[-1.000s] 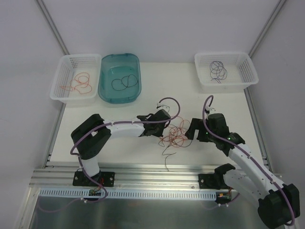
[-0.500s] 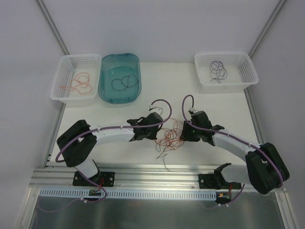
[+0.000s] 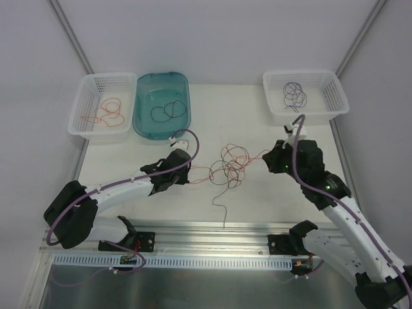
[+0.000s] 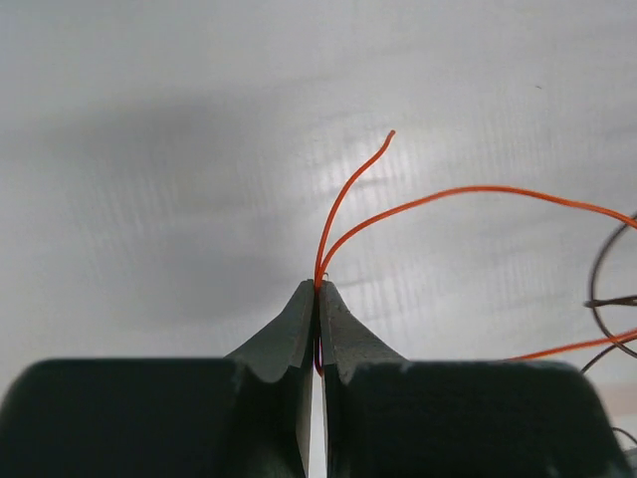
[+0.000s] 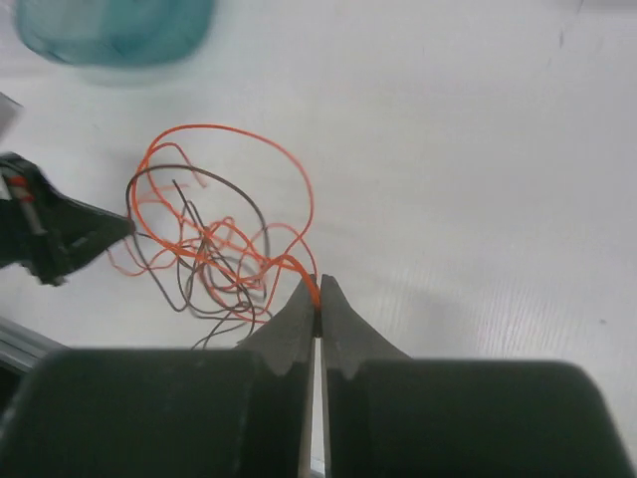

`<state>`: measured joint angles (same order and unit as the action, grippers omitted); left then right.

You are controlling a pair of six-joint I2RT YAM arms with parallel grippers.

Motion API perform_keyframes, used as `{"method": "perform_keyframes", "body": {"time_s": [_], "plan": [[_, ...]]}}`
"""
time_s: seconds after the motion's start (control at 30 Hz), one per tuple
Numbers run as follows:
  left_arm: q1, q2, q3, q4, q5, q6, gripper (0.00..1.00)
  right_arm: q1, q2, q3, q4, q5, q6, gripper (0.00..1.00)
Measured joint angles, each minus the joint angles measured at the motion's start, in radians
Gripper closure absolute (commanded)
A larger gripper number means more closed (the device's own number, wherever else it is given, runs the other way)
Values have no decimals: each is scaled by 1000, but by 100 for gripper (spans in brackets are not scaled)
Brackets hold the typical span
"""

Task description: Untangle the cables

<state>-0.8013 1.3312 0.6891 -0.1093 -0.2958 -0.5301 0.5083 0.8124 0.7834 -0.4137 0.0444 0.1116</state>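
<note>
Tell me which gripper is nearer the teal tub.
Left. The left gripper sits in front of the teal tub; the right gripper is beyond the cable tangle, near the right basket.

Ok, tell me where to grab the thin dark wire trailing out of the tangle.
Take the thin dark wire by its free tail at the near end, from above: there it lies flat and alone, clear of the thin orange loops.

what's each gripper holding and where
Left gripper: thin orange-red wire, near its free end. Right gripper: an orange-red strand where it leaves the tangle.
</note>
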Motion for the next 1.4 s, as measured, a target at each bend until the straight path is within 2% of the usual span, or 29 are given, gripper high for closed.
{"method": "perform_keyframes", "body": {"time_s": [0.17,0.33,0.67,0.87,0.97,1.03,1.27,1.4], "plan": [[73,-80,-79,0,0,-2,100,-5,-175,173,-69,20,-53,99],[138,-126,-142,-3,0,-7,100,-7,-302,256,-100,57,-76,99],[223,-159,-217,-3,0,-26,100,-8,-351,273,-126,146,-89,99],[234,-219,-230,-6,20,-31,100,-8,-312,243,-135,158,-90,99],[234,-275,-230,-5,55,-26,100,-8,-270,168,-129,160,-86,98],[234,-312,-230,-6,76,-21,100,-8,-230,98,-113,157,-73,94],[234,-460,-218,-10,146,-9,100,-8,-23,-154,-41,90,13,89],[233,-505,-162,-35,190,-4,100,-8,133,-225,24,39,55,87]]}}
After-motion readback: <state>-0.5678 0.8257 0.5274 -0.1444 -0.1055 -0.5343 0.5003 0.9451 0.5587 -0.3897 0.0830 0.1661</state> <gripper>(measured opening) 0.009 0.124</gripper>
